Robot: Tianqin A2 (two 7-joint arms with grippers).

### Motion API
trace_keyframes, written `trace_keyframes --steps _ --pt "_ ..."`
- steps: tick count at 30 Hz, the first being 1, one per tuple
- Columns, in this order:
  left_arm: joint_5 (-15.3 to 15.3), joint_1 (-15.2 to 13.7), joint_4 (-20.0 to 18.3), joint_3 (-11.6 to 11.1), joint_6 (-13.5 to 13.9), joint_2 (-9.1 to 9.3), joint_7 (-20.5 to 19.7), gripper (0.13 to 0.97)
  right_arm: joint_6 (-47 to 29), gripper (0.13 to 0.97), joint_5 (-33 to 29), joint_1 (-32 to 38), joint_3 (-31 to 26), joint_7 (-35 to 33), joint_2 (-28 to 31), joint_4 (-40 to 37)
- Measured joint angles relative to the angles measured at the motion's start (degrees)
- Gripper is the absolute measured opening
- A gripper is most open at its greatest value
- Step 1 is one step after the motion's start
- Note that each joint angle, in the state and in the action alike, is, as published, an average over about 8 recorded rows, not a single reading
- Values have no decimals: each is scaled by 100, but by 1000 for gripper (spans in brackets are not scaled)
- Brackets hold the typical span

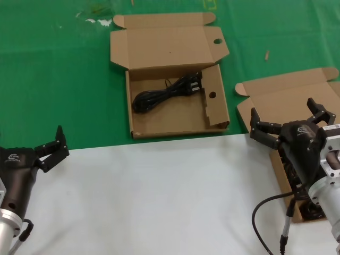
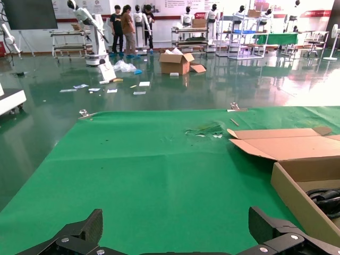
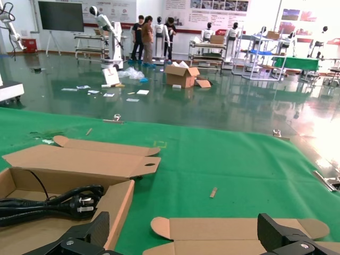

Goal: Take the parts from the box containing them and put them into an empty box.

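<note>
Grippers sit at the near edge of the desk. Left gripper [image 1: 52,147] idles at the near left corner over the white sheet [image 1: 159,196], fingers spread, holding nothing. Right gripper [image 1: 289,123] hovers at the near right over the plain-lidded box [image 1: 287,98], fingers splayed wide and empty; dark contents show beneath its arm, unclear. Farther back, mid-desk on the green cloth [image 1: 53,79], the holed-flap box [image 1: 212,109] stands open with one coiled black power cord [image 1: 167,93] lying inside.
</note>
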Motion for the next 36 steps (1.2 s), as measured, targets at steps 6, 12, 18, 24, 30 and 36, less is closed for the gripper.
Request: trace_keyframes --steps 6,12,18,24,30,36 --pt "0 0 0 0 0 0 0 966 0 966 0 0 0 0 0 0" --pt "0 0 0 0 0 0 0 966 0 966 0 0 0 0 0 0" --pt "0 0 0 0 0 0 0 966 0 966 0 0 0 0 0 0" --pt "0 0 0 0 0 0 0 966 0 966 0 0 0 0 0 0" --pt "0 0 0 0 0 0 0 966 0 966 0 0 0 0 0 0" --pt "0 0 0 0 0 0 0 966 0 966 0 0 0 0 0 0"
